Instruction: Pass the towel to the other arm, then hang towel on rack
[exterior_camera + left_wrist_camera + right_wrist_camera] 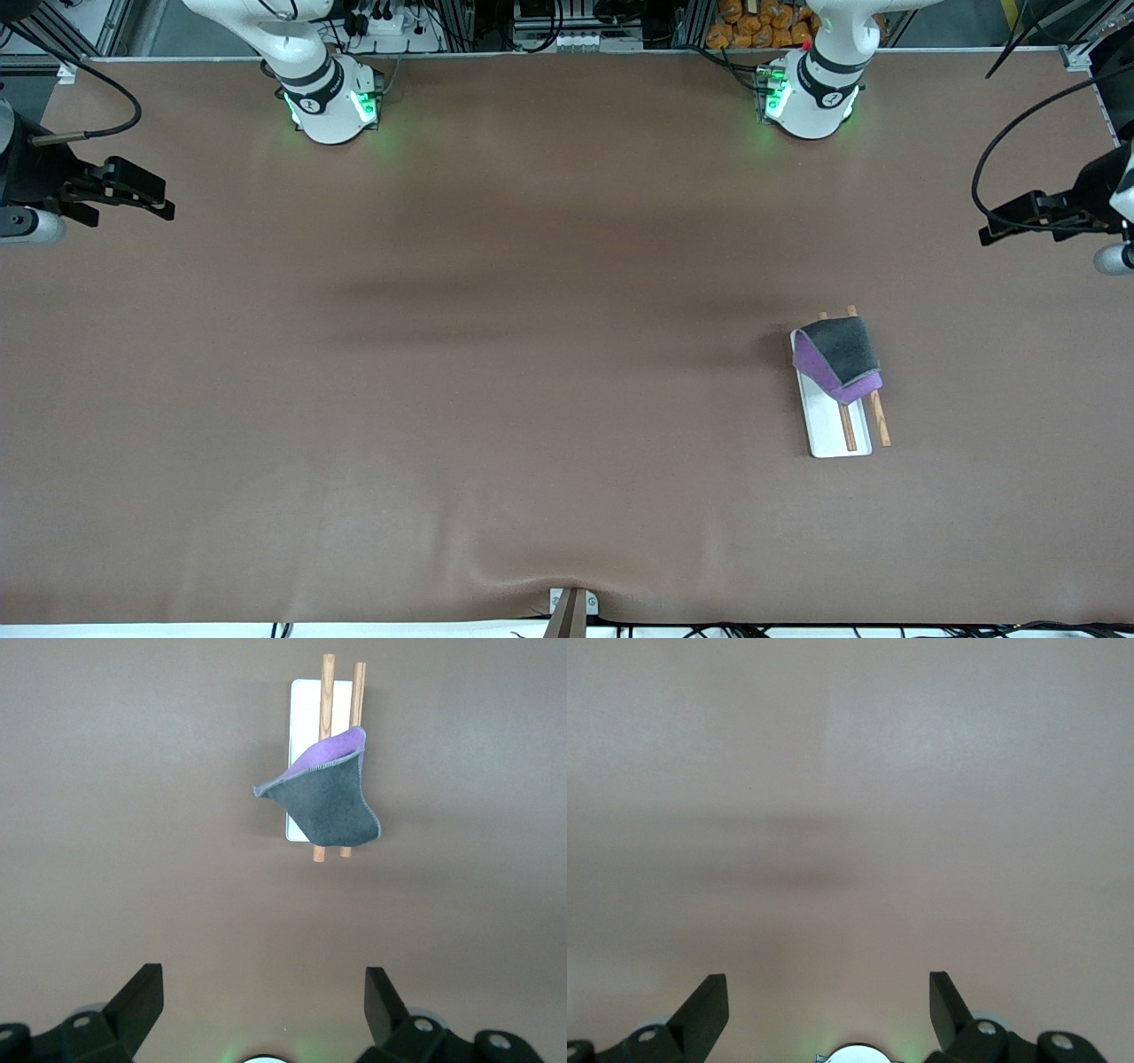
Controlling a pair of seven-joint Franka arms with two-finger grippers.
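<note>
The towel (840,354), dark grey outside with purple showing underneath, hangs draped over the two brown rods of the rack (831,430), toward the left arm's end of the table. The left wrist view shows the towel (332,802) on the rack (304,704) from above, with my left gripper (263,979) open, empty and well apart from it. From the front, the left gripper (990,226) hangs over the table's edge at the left arm's end. My right gripper (165,199) hangs over the other end, open and empty (827,979), with only bare tabletop under it.
The brown tabletop (496,372) stretches between the arms. Both robot bases (332,106) (811,102) stand along the edge farthest from the front camera. A small bracket (571,607) sits at the nearest edge.
</note>
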